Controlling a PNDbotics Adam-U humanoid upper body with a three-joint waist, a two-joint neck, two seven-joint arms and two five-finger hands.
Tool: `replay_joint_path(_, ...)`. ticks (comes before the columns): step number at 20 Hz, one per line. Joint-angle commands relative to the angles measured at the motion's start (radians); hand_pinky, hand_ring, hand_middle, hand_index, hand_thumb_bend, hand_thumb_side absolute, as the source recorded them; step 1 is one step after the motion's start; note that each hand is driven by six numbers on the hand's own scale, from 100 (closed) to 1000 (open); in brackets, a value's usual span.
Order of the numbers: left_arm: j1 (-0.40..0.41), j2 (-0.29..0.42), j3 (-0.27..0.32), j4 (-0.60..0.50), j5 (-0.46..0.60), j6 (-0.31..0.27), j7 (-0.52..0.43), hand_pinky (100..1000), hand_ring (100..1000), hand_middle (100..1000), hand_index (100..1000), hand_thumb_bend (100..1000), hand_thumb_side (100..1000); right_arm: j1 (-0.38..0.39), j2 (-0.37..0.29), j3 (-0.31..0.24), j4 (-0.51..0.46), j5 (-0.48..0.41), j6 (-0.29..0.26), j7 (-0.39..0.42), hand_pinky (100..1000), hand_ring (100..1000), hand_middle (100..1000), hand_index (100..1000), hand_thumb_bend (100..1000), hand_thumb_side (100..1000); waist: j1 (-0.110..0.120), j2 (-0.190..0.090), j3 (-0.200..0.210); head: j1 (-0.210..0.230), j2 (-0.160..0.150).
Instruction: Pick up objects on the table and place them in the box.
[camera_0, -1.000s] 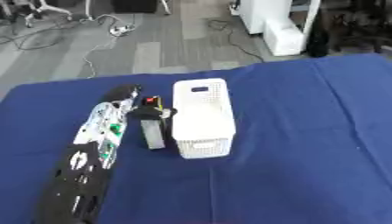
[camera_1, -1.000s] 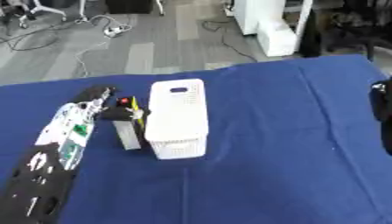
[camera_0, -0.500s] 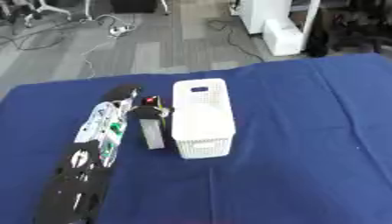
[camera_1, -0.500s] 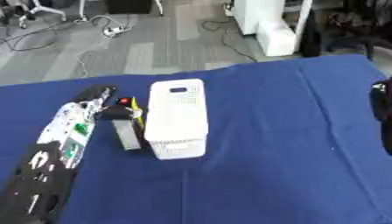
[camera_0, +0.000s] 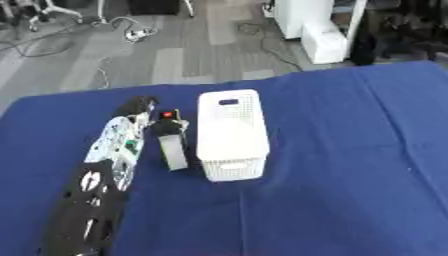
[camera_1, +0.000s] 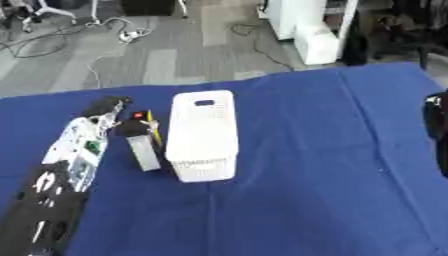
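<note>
1. Table (camera_0: 350, 150): one, covered in a blue cloth, filling the lower part of both views in front of you.

2. Box (camera_0: 230, 133): one, white, perforated walls with a slot handle at its far end. It stands upright, its open top facing you, left of the table's centre.

3. Grey block (camera_0: 173, 151): one, oblong, just beside the box's left wall. Whether the two touch, you cannot tell.

4. Dark fingers of the left hand: reaching across the grey block near its far end, with a small red spot (camera_1: 137, 115) at their far edge.

5. Yellow side of the grey block: thin, seen in the right eye view between the dark fingers and the box.

6. Left arm (camera_0: 96, 195): one, entering from the lower left corner and stretching along the table's left side, black lower down, with white and green parts nearer the wrist.

7. Left hand (camera_0: 136, 105): one, dark, at the far end of that arm, its fingers reaching across the grey block. You cannot tell whether its fingers are curled or straight, nor whether it touches anything.

8. Right arm or hand (camera_1: 436, 127): one dark shape at the right edge of the right eye view only, well apart from the box. Which part it is, and the state of the fingers, cannot be told.
</note>
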Motion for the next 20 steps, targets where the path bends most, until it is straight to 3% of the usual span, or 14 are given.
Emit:
replay_joint_path(1,-0.020,0.013,0.009,-0.005,-0.001,0.000,0.006,315,581,834,946,407,664,-0.007,-0.018,-0.006,-0.013,0.002,-0.001,0.001,162,291,252,384,100,1000,-0.005,-0.010,0.000,0.008,-0.010)
replay_joint_path(20,-0.016,-0.017,0.018,0.076,0.011,0.009,-0.007,293,586,831,979,530,643,-0.014,-0.018,-0.009,-0.013,-0.008,0.002,-0.006,163,290,252,384,100,1000,-0.004,-0.010,-0.005,-0.004,-0.015)
